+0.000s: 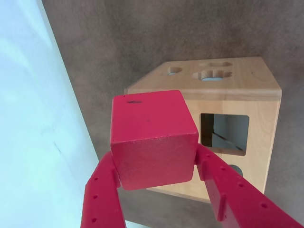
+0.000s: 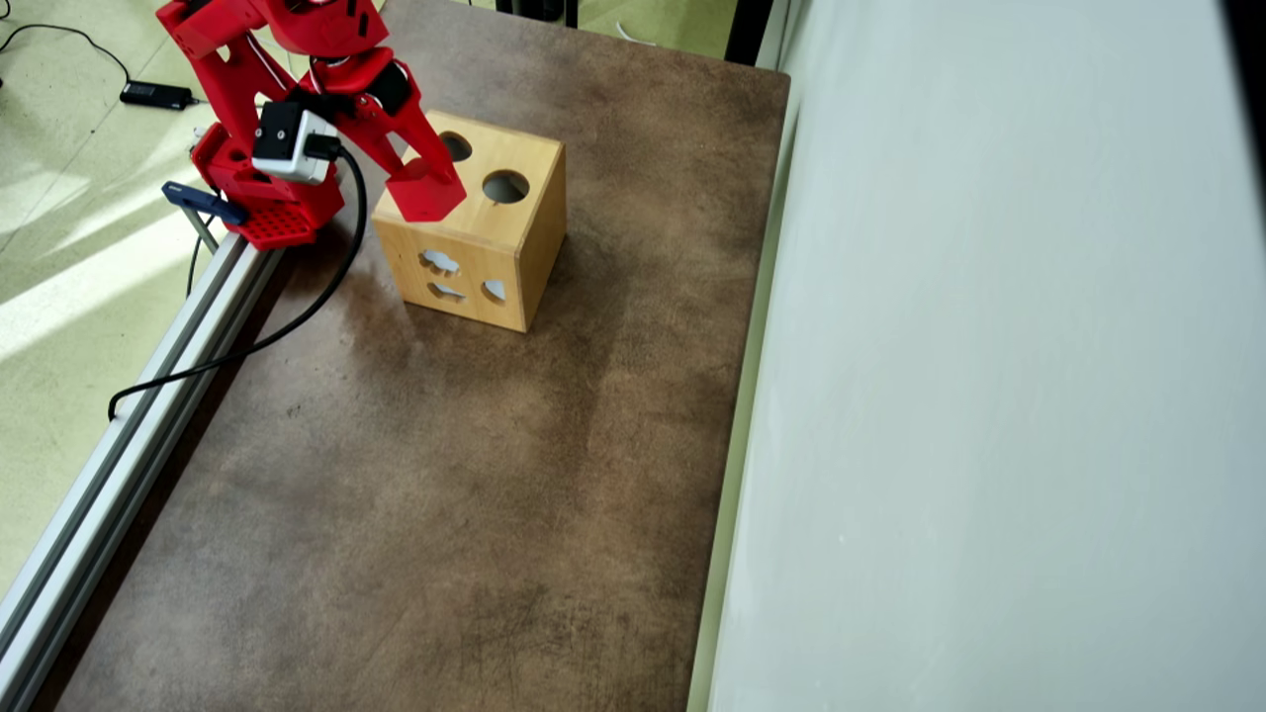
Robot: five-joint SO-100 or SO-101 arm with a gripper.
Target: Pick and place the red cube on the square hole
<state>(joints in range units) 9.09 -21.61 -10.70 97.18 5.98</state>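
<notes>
The cube (image 1: pixel 153 140) is off the table and clamped between the two red fingers of the gripper (image 1: pixel 156 164), which press against its opposite sides with no gap to be seen, so the gripper is closed about as far as the cube allows. Taking the box (image 1: pixel 259 92) as the landmark: in the wrist view the cube hangs just in front of it and to the left of the square hole (image 1: pixel 224 134), covering part of the box's left edge; the hole itself lies open and unblocked, with a round hole (image 1: pixel 236 170) partly showing below it. In the overhead view the cube (image 2: pixel 427 196) sits over the box's top face, at its left side, near two round holes (image 2: pixel 505 186), and the square hole cannot be made out there, probably because cube and fingers hide it. The picking up looks done and the carry to the box nearly so; what seems left is to bring the cube squarely over the hole, match its edges to the cutout, and let go
</notes>
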